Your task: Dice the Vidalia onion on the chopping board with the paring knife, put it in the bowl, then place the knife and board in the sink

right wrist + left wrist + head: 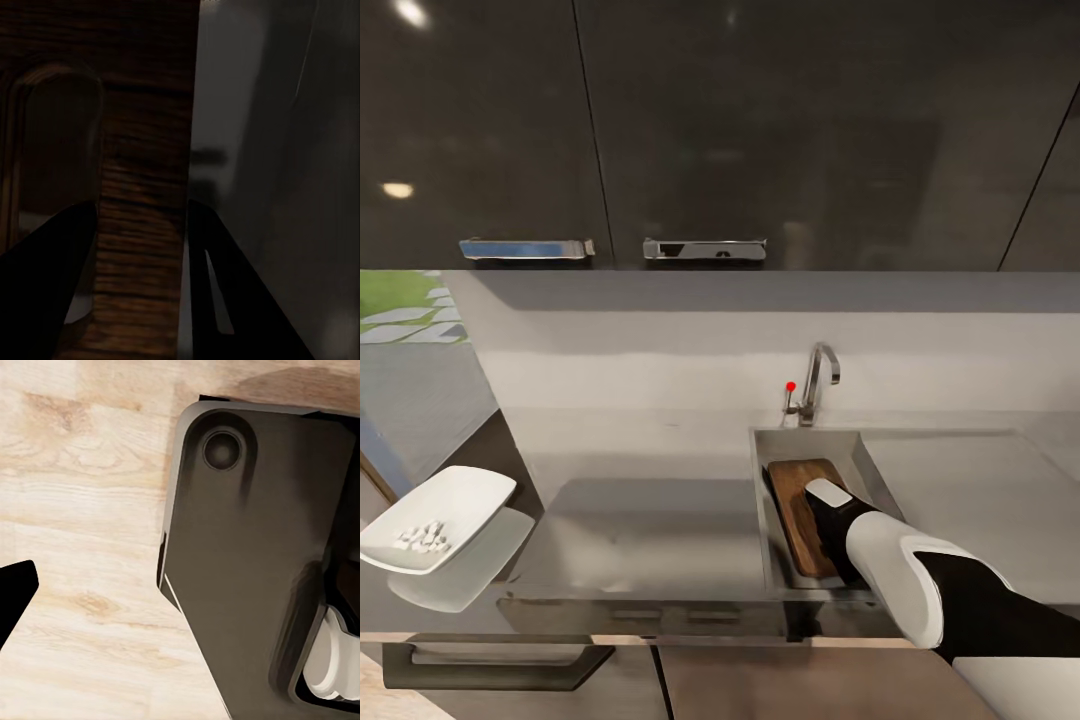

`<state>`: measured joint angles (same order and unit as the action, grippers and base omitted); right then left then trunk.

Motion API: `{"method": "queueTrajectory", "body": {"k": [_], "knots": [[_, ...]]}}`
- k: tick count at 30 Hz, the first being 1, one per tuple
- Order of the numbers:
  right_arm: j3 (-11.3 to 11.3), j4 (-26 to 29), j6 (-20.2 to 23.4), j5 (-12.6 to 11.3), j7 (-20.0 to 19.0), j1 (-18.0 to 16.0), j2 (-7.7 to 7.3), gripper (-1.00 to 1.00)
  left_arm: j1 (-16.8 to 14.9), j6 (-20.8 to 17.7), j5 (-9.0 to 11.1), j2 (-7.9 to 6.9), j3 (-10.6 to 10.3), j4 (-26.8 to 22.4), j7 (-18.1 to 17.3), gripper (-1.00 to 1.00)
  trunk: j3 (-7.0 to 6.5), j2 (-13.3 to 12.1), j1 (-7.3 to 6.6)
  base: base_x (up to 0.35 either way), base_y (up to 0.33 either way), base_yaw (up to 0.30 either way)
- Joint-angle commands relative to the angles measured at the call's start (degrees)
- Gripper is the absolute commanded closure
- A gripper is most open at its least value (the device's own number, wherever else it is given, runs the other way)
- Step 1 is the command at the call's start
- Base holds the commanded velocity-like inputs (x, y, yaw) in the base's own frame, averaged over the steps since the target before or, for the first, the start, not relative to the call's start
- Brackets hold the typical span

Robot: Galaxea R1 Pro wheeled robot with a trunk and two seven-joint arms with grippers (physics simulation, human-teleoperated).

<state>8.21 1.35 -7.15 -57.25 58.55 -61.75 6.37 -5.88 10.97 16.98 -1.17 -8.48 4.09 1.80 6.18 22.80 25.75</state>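
Head view: reaching with right arm into sink, chopping board lying inside basin; bowl holding white pieces at far left. Right wrist view: right gripper straddling and clamping chopping board edge. Left wrist view: facing wood floor; left pincer state undeterminable.

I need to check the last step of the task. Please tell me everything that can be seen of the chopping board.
The chopping board is a rectangular slab of dark brown wood with visible grain. It sits inside the sink basin, leaning tilted against the left wall, its long side running away from the robot. The right arm reaches down over its right side and hides part of that. In the right wrist view the right pincer has a finger on each side of the board's edge strip, beside the board's elongated slot; whether the pincer grips it cannot be told.
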Motion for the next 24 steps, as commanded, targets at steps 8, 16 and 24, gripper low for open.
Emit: {"method": "queueTrajectory", "body": {"k": [8,16,24], "knots": [[0.4,0.1,-0.6,0.1,0.1,0.0,-0.04,-1.00,-0.1,0.4,0.3,0.03,-0.5,0.2,0.0,-1.00,0.12,0.1,0.03,0.000,0.000,0.000],[0.4,0.1,-0.6,0.1,0.1,0.0,0.01,-1.00,-0.1,0.4,0.3,0.02,-0.5,0.2,0.0,-1.00,0.12,0.1,0.03,0.000,0.000,0.000],[0.1,5.6,-0.2,0.1,0.6,0.0,1.86,-1.00,-0.1,0.4,0.3,0.09,-0.5,0.2,0.0,-1.00,0.12,0.1,0.03,0.000,0.000,0.000]]}}
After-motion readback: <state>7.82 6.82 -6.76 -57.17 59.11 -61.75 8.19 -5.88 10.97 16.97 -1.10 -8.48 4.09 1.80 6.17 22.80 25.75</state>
